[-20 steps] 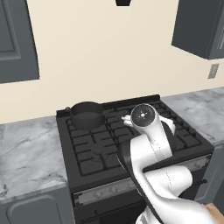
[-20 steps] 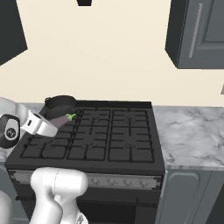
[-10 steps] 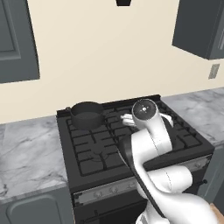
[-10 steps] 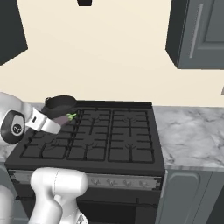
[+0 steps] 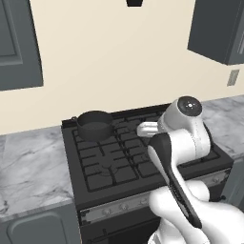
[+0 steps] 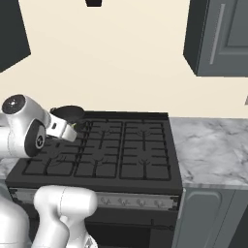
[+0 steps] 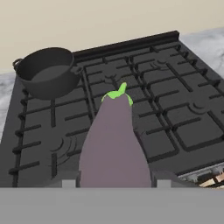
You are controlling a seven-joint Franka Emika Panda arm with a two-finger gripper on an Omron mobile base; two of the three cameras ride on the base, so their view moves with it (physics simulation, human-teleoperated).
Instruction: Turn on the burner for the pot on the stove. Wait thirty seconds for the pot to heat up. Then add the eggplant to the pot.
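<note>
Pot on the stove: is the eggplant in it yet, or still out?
Out. The pot looks empty; the eggplant sits at the hand, above the stove grates.

White arm (image 5: 178,143) bent forward — pincer (image 7: 114,183) clamped on eggplant (image 7: 114,144)

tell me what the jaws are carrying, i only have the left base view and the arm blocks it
Observer: An eggplant, purple with a green cap, held in the jaws, cap end pointing away from the hand.
Operator: is the pot empty
Observer: Yes, the hand view looks into the pot and nothing is inside.
Operator: is the eggplant over the pot yet
Observer: No. In the hand view the pot sits ahead and to the left of its tip, with stove grates between them.
</note>
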